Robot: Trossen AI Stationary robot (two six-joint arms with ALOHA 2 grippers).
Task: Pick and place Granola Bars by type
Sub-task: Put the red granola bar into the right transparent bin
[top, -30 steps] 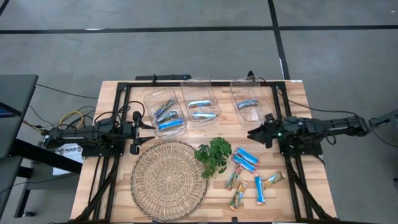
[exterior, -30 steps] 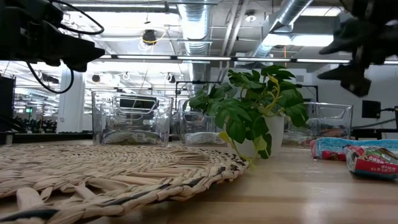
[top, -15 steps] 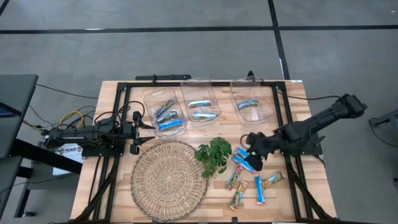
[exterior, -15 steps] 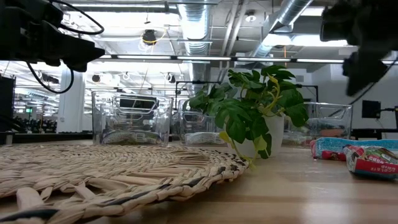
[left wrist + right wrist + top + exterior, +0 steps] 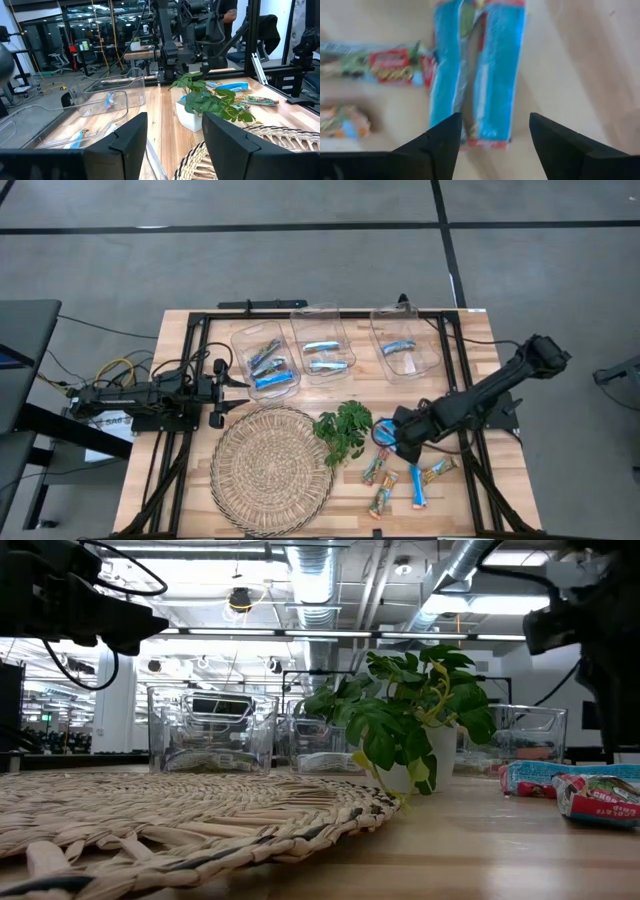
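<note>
Two bright blue granola bars [image 5: 479, 75] lie side by side on the wood, also visible in the high view [image 5: 385, 429]. My right gripper [image 5: 492, 140] is open and points down just above them [image 5: 402, 437], with one finger over one bar and the other finger off the second bar's outer side. Tan multicoloured bars [image 5: 375, 470] [image 5: 438, 470] and one more blue bar [image 5: 416, 485] lie flat nearer the table's near edge. More bars rest inside three clear bins [image 5: 265, 360] [image 5: 323, 345] [image 5: 405, 345]. My left gripper [image 5: 175, 145] is open and waits at the table's left [image 5: 218, 395].
A small potted green plant [image 5: 343, 430] stands just left of the blue bars. A round woven mat [image 5: 272, 470] fills the near left of the table. A black frame rail [image 5: 470, 470] runs along the right side. The low view shows bars [image 5: 600, 798] at its right.
My right gripper has swung from beside the far right bin toward the table's near edge and left, and has come down over the two blue bars, tipping from level to pointing down. The bars and my left arm have kept still.
</note>
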